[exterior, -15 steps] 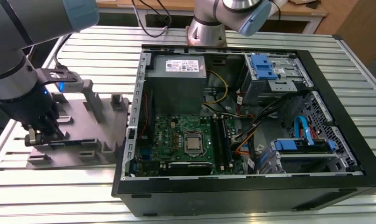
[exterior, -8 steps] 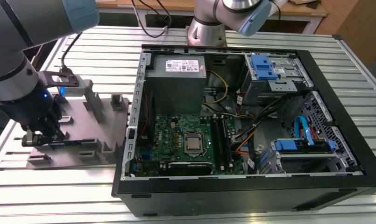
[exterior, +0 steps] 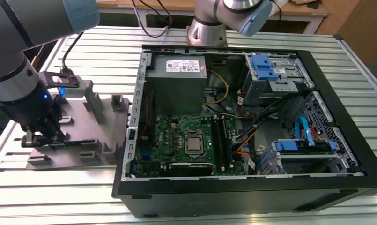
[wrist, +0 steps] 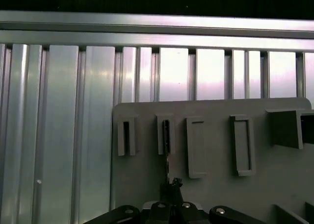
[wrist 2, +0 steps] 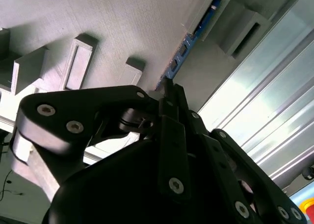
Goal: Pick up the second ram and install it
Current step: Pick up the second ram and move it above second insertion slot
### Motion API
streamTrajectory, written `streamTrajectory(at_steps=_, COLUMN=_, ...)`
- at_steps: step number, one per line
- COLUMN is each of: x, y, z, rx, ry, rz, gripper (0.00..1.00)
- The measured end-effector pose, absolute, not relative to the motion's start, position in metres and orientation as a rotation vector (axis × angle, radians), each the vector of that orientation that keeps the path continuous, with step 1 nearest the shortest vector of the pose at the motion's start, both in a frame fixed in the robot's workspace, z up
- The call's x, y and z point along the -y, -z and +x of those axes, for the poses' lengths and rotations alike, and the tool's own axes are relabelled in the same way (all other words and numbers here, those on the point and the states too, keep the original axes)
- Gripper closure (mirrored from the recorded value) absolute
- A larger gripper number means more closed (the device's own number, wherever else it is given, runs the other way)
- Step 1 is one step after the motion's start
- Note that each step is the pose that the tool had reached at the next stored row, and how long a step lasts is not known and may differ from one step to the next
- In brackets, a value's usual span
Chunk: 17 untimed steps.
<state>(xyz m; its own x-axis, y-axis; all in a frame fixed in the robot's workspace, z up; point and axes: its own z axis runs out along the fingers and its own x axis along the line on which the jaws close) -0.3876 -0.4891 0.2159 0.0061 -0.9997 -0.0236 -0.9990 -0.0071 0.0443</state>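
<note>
Currently claw [exterior: 41,138] sits low on grey tray [exterior: 107,117] on worktop [exterior: 51,197], pinching second ram [wrist 2: 182,57], which stands edgewise in a tray slot, beside open computer case [exterior: 238,187].

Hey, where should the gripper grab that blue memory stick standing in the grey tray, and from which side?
Probably grip the memory stick by its upper long edge, pinching across its two flat faces, coming straight down from above. It stands on edge in slots of the grey tray, leaving that top edge free.
</note>
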Motion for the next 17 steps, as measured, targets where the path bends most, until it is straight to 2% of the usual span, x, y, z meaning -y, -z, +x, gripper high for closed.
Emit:
streamTrajectory(at_steps=1, x=0.489, y=-0.216, z=-0.388, rx=2.203, ry=0.075, rz=2.218, gripper=0.84)
streamTrajectory(at_steps=3, x=0.489, y=-0.216, z=-0.388, rx=2.203, ry=0.075, rz=2.217, gripper=0.84)
streamTrajectory(at_steps=4, x=0.489, y=-0.216, z=-0.388, rx=2.203, ry=0.075, rz=2.217, gripper=0.76)
streamTrajectory(at_steps=17, x=0.490, y=-0.198, z=-0.386, rx=2.184, ry=0.093, rz=2.242, gripper=0.76)
